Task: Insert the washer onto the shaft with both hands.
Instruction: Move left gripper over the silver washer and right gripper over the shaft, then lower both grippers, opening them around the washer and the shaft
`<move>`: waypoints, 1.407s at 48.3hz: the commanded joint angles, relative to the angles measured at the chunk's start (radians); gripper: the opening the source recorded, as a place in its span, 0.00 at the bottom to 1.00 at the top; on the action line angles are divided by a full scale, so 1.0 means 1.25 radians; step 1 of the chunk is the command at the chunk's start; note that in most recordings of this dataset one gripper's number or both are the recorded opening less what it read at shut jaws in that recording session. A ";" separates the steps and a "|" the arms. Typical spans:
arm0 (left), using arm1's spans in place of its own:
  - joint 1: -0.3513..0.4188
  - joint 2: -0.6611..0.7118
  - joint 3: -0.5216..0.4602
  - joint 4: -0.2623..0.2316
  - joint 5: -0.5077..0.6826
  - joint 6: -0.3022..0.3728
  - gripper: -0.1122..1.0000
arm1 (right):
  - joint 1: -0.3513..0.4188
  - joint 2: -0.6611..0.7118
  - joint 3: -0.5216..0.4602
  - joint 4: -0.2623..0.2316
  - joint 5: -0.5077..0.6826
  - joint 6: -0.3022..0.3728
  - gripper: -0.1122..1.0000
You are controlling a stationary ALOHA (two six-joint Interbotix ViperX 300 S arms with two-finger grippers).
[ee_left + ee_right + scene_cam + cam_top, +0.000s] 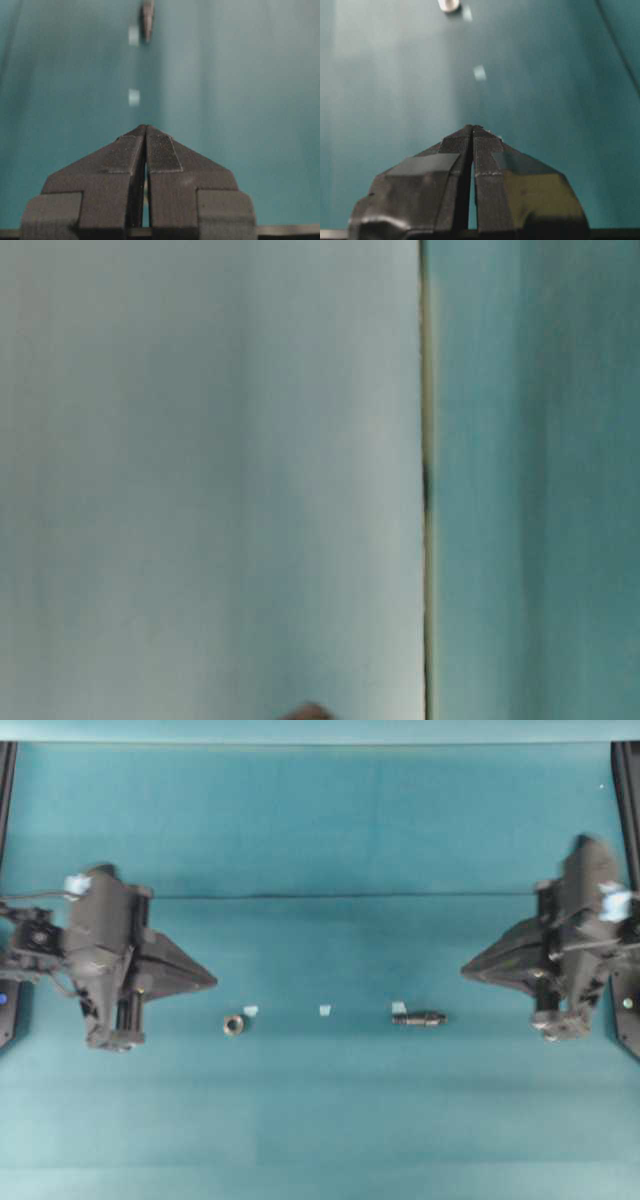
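Closest to each wrist camera are the fingertips, pressed together to a point: the left claw [145,131] and the right claw [472,130] are both closed and hold nothing. From overhead the left claw [205,982] sits at the left side of the teal table [320,1120] and the right claw [472,967] at the right, tips facing each other, both well apart from the parts.

Between them, the washer [233,1024] lies flat on the table, nearer the left claw, with a pale tape square [251,1011] just beside it. The shaft [420,1018] lies on its side nearer the right claw, its length running left to right, with another tape square [399,1008] touching or nearly touching one end. A third square [325,1010] marks the middle. The table-level view is a blur and shows nothing useful.

Neither part has been picked up, so the risks lie in the two grasps and the mating. The washer is tiny and flat; a claw that descends before opening, or closes slightly off-centre, would likely push it away or flick it. The shaft is round and could roll from under closing fingers. If it is gripped near its insertion end, the fingers would block the washer. Any tilt between the washer's hole and the shaft would probably jam it or knock it loose.
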 commanded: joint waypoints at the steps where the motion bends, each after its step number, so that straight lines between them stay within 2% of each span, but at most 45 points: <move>1: -0.002 0.018 -0.038 0.002 0.054 0.000 0.12 | 0.005 0.042 -0.037 0.001 0.016 0.004 0.02; 6: -0.004 0.049 -0.064 0.002 0.099 0.001 0.12 | 0.011 0.096 -0.064 -0.011 0.052 0.001 0.02; 14: -0.004 0.091 -0.093 0.004 0.153 0.002 0.12 | 0.018 0.179 -0.120 -0.058 0.141 -0.004 0.02; 20: -0.005 0.121 -0.110 0.004 0.205 0.002 0.12 | 0.021 0.223 -0.146 -0.067 0.180 -0.009 0.02; 27: -0.006 0.163 -0.131 0.004 0.259 0.005 0.12 | 0.033 0.261 -0.155 -0.066 0.189 -0.042 0.02; 44: -0.009 0.229 -0.158 0.006 0.266 0.027 0.12 | 0.056 0.346 -0.171 -0.066 0.194 -0.098 0.02; 57: -0.009 0.233 -0.156 0.006 0.269 0.028 0.12 | 0.058 0.382 -0.193 -0.069 0.222 -0.151 0.02; 68: -0.007 0.233 -0.156 0.006 0.250 0.025 0.12 | 0.056 0.399 -0.210 -0.069 0.223 -0.155 0.03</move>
